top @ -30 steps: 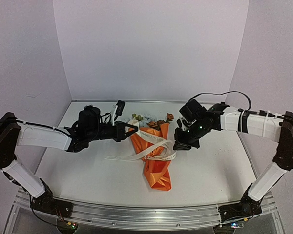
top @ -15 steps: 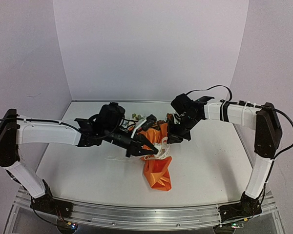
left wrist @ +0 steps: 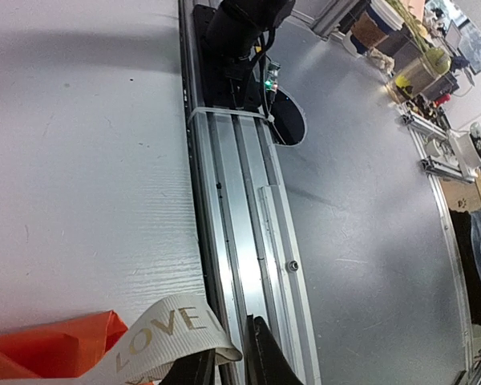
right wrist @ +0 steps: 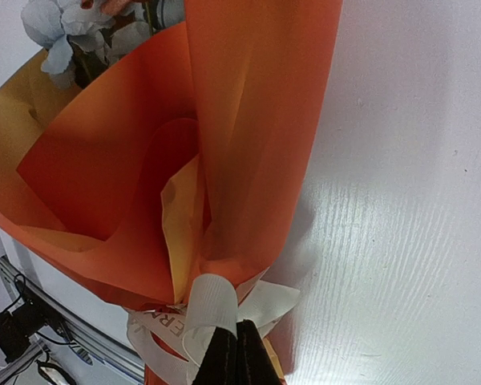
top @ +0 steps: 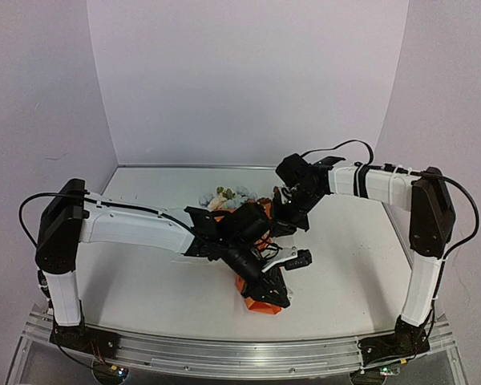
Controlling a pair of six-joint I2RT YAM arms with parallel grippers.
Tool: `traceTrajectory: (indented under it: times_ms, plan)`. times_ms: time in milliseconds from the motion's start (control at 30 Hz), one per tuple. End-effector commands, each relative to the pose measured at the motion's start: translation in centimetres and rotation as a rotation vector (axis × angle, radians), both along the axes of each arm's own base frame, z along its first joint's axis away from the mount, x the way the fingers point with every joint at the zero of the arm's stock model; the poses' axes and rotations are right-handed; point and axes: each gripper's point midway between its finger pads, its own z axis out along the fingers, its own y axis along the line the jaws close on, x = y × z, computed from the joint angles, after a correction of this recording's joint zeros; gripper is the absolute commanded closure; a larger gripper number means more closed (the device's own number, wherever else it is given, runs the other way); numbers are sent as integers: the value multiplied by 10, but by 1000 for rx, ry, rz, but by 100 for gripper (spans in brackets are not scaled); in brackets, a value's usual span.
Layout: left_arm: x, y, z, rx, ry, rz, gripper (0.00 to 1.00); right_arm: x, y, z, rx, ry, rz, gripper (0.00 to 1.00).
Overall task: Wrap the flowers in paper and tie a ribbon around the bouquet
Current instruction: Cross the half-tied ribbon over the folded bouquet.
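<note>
The bouquet lies mid-table, its orange paper (top: 259, 302) cone pointing at the near edge, the flowers (top: 224, 195) at its far end. My left gripper (top: 263, 277) hangs over the narrow end. In the left wrist view its jaws (left wrist: 228, 337) stand a little apart, and the lettered cream ribbon (left wrist: 160, 333) curls over one finger, next to the paper (left wrist: 56, 345). My right gripper (top: 283, 223) is at the cone's right side. In the right wrist view it (right wrist: 236, 335) is shut on a loop of ribbon (right wrist: 212, 301) bound round the paper (right wrist: 240, 120), pale flowers (right wrist: 60, 32) beyond.
An aluminium rail (left wrist: 240, 200) runs along the table's near edge, with the right arm's base (left wrist: 240, 40) bolted on it. White walls close in the table (top: 144, 273) at the back and sides. My left arm's long white link (top: 136, 228) crosses the table's left half.
My left arm has swung right and nearer, from left of the bouquet to over its narrow end, and its jaws have parted a little. My right gripper moved in to the cone, still shut.
</note>
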Motion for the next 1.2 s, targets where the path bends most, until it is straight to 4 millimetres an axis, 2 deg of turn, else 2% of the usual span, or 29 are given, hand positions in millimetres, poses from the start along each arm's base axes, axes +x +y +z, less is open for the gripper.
traceTrajectory:
  times_ms: [0,67,267,433,633,833,1167]
  plan:
    - [-15,-18,20,-62,-9,-80,70,6,5,10,9,-18,17,100]
    - [-19,-21,18,-66,-6,-88,58,5,5,9,8,-15,20,100]
    - [-29,-32,29,-112,9,-105,37,4,4,9,2,-13,33,100]
    - [-40,-42,47,-169,32,-139,27,3,4,9,-2,-14,41,100]
    - [-52,-49,59,-194,42,-161,21,3,7,8,7,-6,56,100]
    - [-68,-56,56,-182,37,-178,15,2,7,7,4,-10,72,100]
    - [-87,-72,59,-178,3,-220,13,1,8,4,1,-1,86,100]
